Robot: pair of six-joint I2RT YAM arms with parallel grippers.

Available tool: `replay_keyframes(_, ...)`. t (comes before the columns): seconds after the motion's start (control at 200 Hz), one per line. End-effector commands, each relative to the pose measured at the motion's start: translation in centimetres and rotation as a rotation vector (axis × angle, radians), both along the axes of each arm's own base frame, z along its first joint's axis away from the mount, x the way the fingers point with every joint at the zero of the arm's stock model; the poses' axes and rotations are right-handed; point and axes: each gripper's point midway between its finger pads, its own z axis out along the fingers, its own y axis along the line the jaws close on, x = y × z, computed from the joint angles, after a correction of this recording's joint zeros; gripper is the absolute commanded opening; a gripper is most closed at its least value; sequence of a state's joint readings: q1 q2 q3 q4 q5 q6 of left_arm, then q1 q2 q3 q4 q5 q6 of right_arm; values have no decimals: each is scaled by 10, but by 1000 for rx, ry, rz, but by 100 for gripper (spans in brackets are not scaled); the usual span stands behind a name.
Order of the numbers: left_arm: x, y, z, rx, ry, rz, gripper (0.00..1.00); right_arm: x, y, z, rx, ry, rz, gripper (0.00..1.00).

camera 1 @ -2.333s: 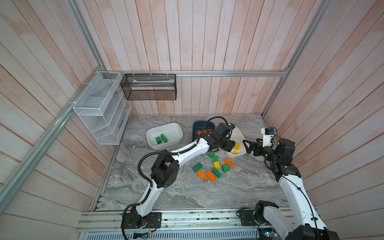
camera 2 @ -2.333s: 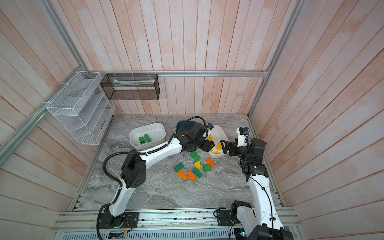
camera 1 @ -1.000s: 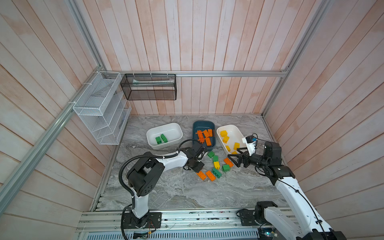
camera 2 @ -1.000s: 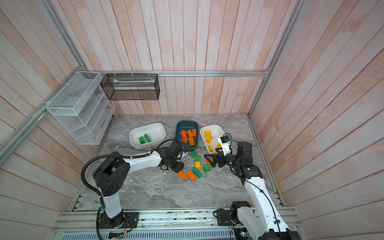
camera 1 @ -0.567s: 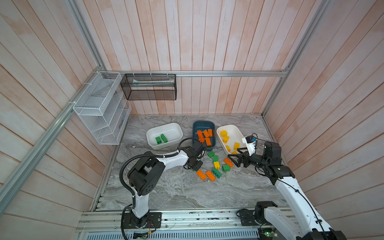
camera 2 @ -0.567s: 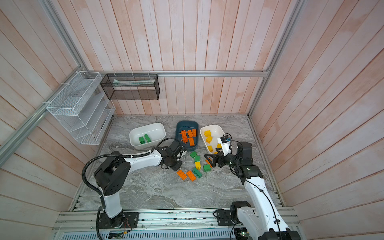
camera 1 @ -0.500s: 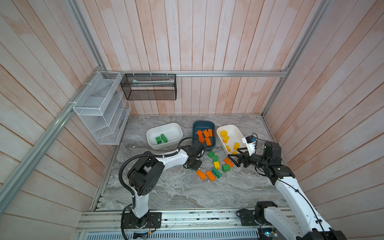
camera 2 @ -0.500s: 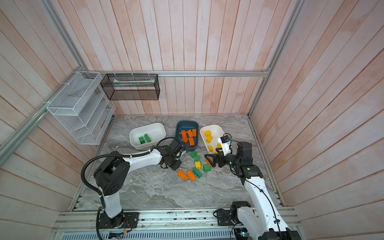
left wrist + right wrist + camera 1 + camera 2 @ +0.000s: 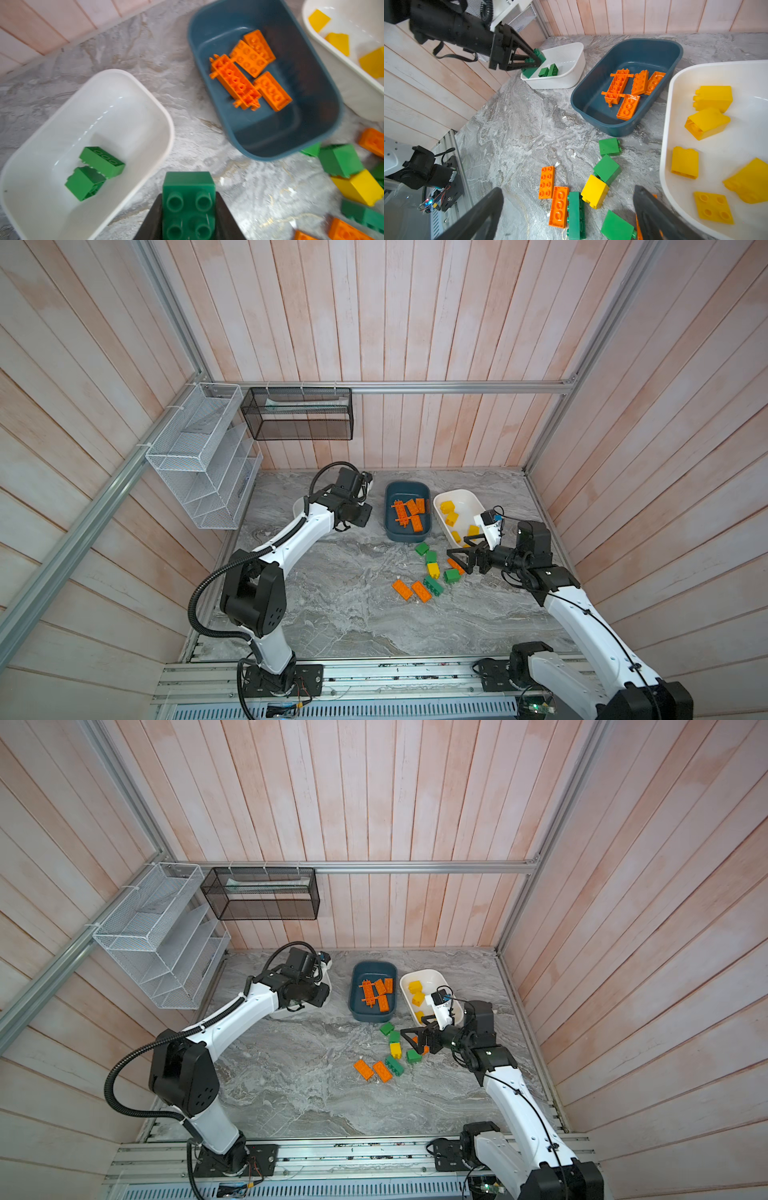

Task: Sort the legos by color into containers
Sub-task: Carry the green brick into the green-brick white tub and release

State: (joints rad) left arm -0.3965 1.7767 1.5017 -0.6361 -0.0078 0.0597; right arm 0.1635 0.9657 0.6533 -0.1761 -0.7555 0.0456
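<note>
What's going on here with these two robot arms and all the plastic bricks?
It's a sort by color. The left gripper is shut on a green brick, holding it at the white tub that has two green ones in it. The right gripper hangs open over the loose bricks on the table: green, orange and one yellow. Orange bricks lie in the teal tub, yellow ones in the other white tub.

White tub (image 9: 104, 104) holds green legos (image 9: 101, 160), teal tub (image 9: 259, 145) orange legos (image 9: 249, 60), second white tub (image 9: 741, 145) yellow legos (image 9: 712, 97); mixed legos (image 9: 607, 168) lie loose.
</note>
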Motion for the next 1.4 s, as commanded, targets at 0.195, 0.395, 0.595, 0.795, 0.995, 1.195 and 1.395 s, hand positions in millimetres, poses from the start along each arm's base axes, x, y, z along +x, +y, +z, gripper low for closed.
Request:
replay_keyframes(0.195,82,74,-33,-65,-51,305,31,9,11,9,6,-25,6,98)
replay_keyframes(0.395,94,116,-52,-20,-46,481,33,12,14,6,1,-14,9,98)
replay_keyframes(0.595,91,146,-76,119,-24,529,33,14,14,3,-4,-6,9,98)
replay_keyframes(0.795,89,157,-86,171,-9,541,46,13,14,0,-3,0,7,98)
replay_keyframes(0.995,87,144,-64,122,-24,507,60,11,12,-2,-8,2,-4,98)
replay_keyframes(1.195,66,102,-27,27,-11,403,68,10,11,-3,-19,0,-9,98)
replay_keyframes(1.395,18,36,-7,-144,60,235,70,10,9,-5,-28,-1,-14,98)
